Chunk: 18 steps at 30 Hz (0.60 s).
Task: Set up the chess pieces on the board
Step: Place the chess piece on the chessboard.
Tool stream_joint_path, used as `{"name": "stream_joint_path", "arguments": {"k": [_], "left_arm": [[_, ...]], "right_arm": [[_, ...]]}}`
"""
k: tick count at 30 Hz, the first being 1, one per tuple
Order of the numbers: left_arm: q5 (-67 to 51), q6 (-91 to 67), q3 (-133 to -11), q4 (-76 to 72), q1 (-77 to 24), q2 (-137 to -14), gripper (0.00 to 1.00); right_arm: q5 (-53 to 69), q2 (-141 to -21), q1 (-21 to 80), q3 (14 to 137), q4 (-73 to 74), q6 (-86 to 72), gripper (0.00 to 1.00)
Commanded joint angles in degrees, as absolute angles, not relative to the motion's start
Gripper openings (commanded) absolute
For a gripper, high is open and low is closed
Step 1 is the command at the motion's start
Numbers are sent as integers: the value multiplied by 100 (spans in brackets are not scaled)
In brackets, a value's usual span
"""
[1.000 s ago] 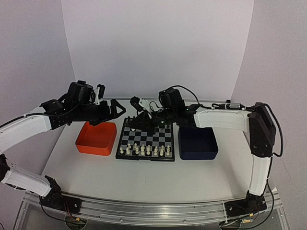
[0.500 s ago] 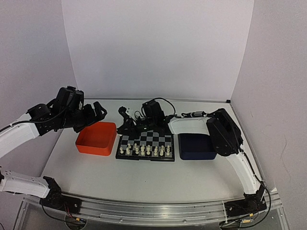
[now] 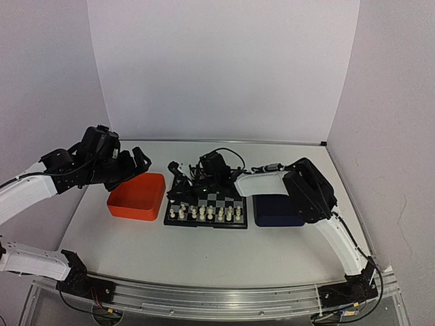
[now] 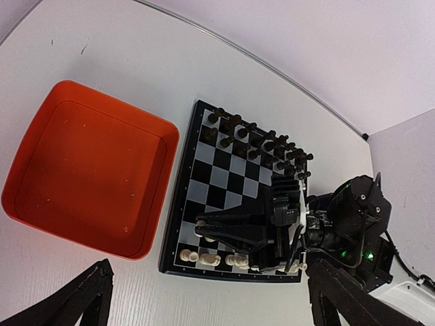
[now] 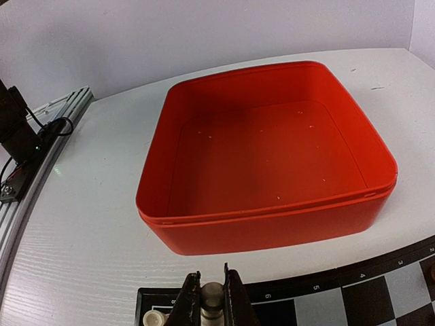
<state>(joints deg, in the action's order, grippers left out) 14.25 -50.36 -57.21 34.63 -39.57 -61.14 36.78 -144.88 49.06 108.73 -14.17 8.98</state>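
The board [image 3: 204, 225] lies between two trays, with cream chess pieces [image 3: 204, 214] in rows along its near edge. My right gripper [image 3: 175, 198] reaches across it to the near left corner. In the right wrist view that gripper [image 5: 212, 278] is starting to open at a cream chess piece [image 5: 212, 295] standing by the board's rim [image 5: 285, 288]. Another cream piece [image 5: 154, 318] stands just left of it. My left gripper [image 3: 136, 163] hovers open over the far left of the orange tray, holding nothing. From the left wrist view its gripper [image 4: 209, 266] looks down on the board [image 4: 178, 197] and the cream pieces [image 4: 211, 258].
An orange tray [image 3: 136, 197] sits left of the board and looks empty in both wrist views [image 4: 88, 170] [image 5: 272, 156]. A dark blue tray [image 3: 275, 212] sits to the right. Black pieces [image 4: 258, 139] line the board's far rows. The right arm spans the board.
My right gripper has swung left and come down to the board's near left corner. My left gripper has drawn back to the left, still open.
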Motion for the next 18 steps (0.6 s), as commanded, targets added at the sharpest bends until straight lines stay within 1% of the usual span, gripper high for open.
{"name": "stream_joint_path", "arguments": {"k": [1, 18], "left_arm": [[1532, -5107, -5697, 3507, -3937, -6121, 100], [1461, -5163, -5665, 3423, -3938, -6223, 100]], "right_arm": [[3862, -14667, 4927, 11122, -1617, 762, 9], [3857, -14888, 4929, 11196, -1600, 624, 13]]}}
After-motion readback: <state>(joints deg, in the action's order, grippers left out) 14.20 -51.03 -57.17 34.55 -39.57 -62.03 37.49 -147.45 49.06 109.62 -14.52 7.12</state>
